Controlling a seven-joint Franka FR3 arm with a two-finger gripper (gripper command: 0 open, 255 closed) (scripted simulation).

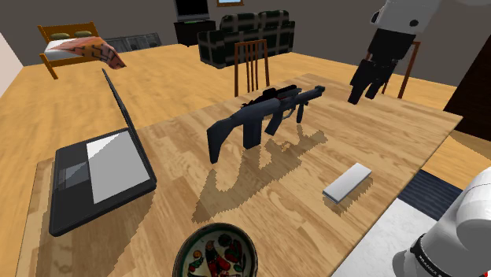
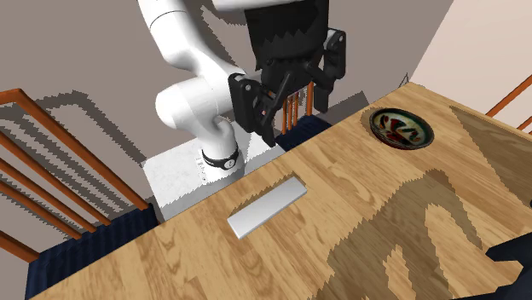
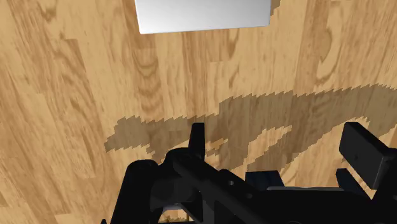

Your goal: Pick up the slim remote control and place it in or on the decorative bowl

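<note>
Your gripper [image 2: 294, 95] hangs released, fingers apart and empty, above the wooden table [image 2: 384, 243]. The slim white remote [image 2: 267, 204] lies flat just beneath it, well apart from the patterned bowl [image 2: 401, 128].

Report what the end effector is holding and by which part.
Nothing. The end effector hangs open above the table; the white remote lies flat there, untouched.

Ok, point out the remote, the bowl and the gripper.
remote [image 1: 347, 182]: shoulder view, middle of its pale top face.
bowl [image 1: 215, 228]: shoulder view, far side of its dark rim.
gripper [image 3: 278, 133]: wrist view, midway between its open fingertips.
</note>
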